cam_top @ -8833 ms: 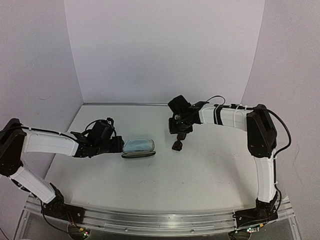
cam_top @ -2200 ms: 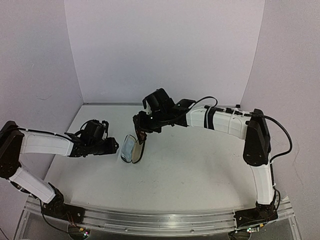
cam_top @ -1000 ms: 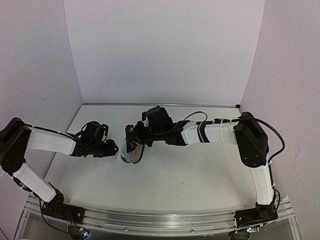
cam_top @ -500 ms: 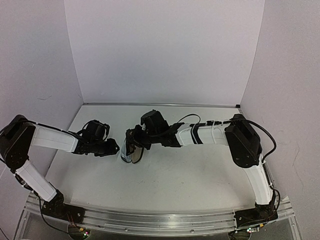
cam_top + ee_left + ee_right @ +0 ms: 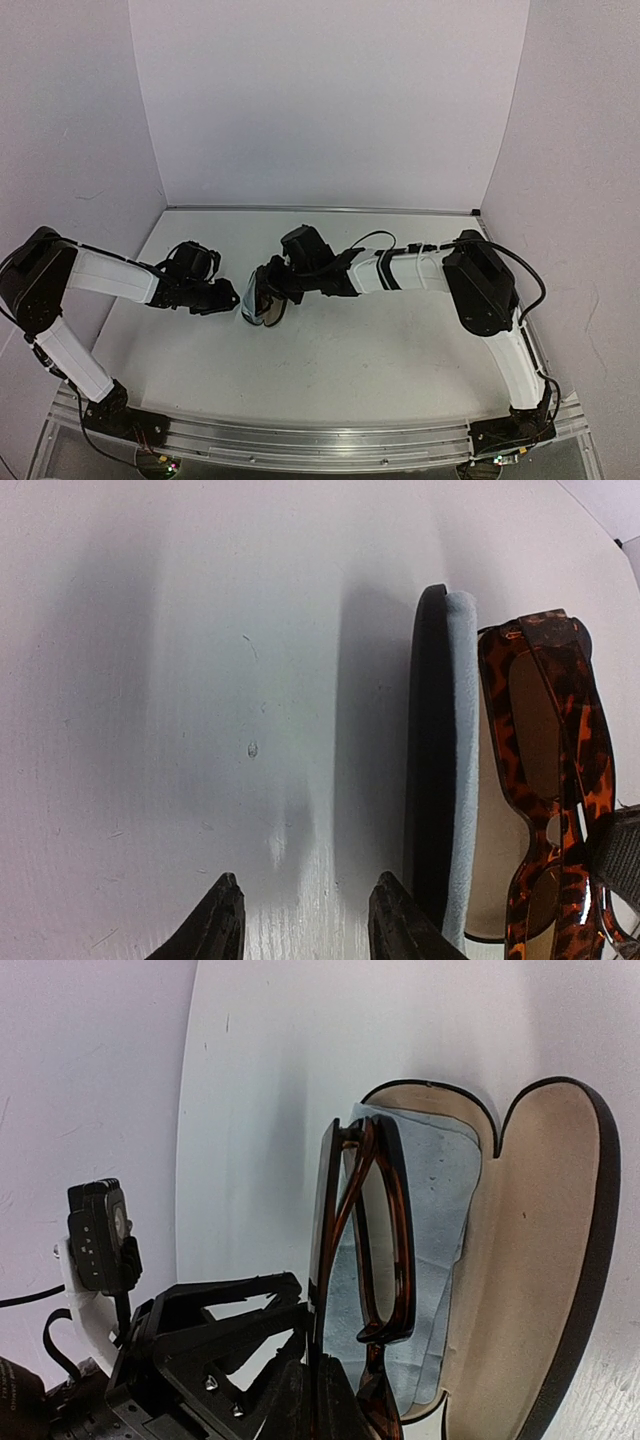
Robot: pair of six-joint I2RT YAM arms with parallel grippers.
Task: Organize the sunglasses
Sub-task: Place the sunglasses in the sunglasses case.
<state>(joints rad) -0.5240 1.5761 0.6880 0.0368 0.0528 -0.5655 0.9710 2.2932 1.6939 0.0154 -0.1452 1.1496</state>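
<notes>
Right arm has swung from centre-right across to centre-left since the earliest frame. Case, crosswise then, now lies end-on and open.

Top view: right claw point(image 5: 272, 286) low over the case point(image 5: 268, 318). Sunglasses point(image 5: 258, 286) only a dark smudge at its tip; grip unreadable here. Left claw point(image 5: 231, 298) just left of the case, low over the table point(image 5: 400, 350).

Left wrist view: left claw's fingers partly spread, nothing between them, bare table beneath. Black case wall just right of the right-hand finger, pale blue cloth point(image 5: 462, 740) against it. Tortoiseshell frame at the right edge, beyond the cloth.

Right wrist view: tan lining of both case halves shows. Sunglasses folded, on edge over the cloth in the left half; contact unclear. Lower end pinched in the closed right claw at frame bottom.
</notes>
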